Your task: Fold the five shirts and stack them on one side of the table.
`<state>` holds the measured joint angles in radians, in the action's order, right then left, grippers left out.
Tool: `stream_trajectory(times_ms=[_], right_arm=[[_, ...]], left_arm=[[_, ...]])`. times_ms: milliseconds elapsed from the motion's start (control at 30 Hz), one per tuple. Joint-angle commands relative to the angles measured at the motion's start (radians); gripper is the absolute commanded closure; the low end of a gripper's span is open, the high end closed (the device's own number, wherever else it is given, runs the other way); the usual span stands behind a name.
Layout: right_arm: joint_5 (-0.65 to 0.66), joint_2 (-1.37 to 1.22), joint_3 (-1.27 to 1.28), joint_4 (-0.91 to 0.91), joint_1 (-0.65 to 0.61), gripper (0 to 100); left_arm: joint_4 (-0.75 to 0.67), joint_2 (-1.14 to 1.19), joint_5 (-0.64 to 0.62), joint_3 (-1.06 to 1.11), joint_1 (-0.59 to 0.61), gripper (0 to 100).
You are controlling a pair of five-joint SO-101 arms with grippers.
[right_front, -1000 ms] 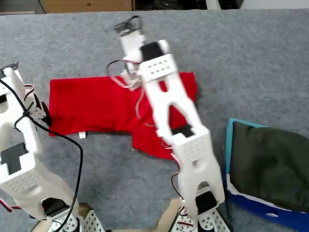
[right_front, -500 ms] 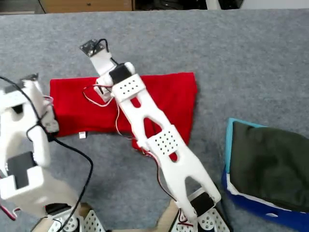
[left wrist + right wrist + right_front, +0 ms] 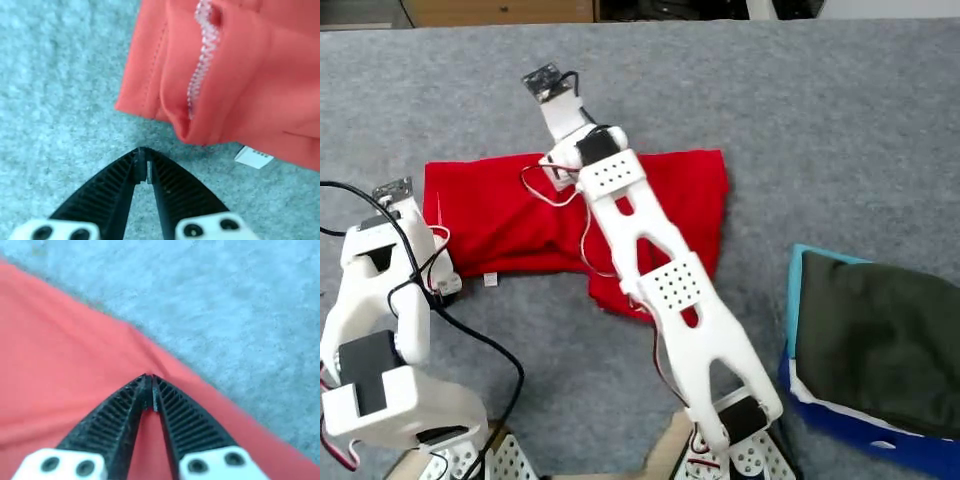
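Red fabric shirt (image 3: 500,215) is lying spread (partly folded over) mid-table on the grey carpeted table (image 3: 840,120). The right gripper (image 3: 149,382) is shut on top of its far edge. The left gripper (image 3: 143,156) is hovering just beside its near-left corner, fingers pressed together on nothing.

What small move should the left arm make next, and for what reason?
Probably open the left claw and ease it forward onto the corner of the red shirt. It is shut over the table, just short of that folded edge, holding nothing, while the right claw rests shut at the shirt's far edge.
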<state>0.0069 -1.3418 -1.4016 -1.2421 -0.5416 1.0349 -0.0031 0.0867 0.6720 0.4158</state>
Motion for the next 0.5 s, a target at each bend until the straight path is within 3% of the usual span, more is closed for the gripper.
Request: stream_trajectory(times_ms=[0, 133, 467], right_arm=[[-0.005, 0.030, -0.061, -0.002, 0.005, 97.5], [0.000, 0.064, -0.085, -0.101, -0.047, 97.5], [0.124, 0.208, -0.255, -0.397, -0.139, 97.5]], left_arm=[[-0.005, -0.012, -0.009, 0.009, -0.008, 98], [0.011, -0.021, -0.008, 0.003, -0.005, 98], [0.390, -0.021, -0.012, -0.417, 0.031, 98]])
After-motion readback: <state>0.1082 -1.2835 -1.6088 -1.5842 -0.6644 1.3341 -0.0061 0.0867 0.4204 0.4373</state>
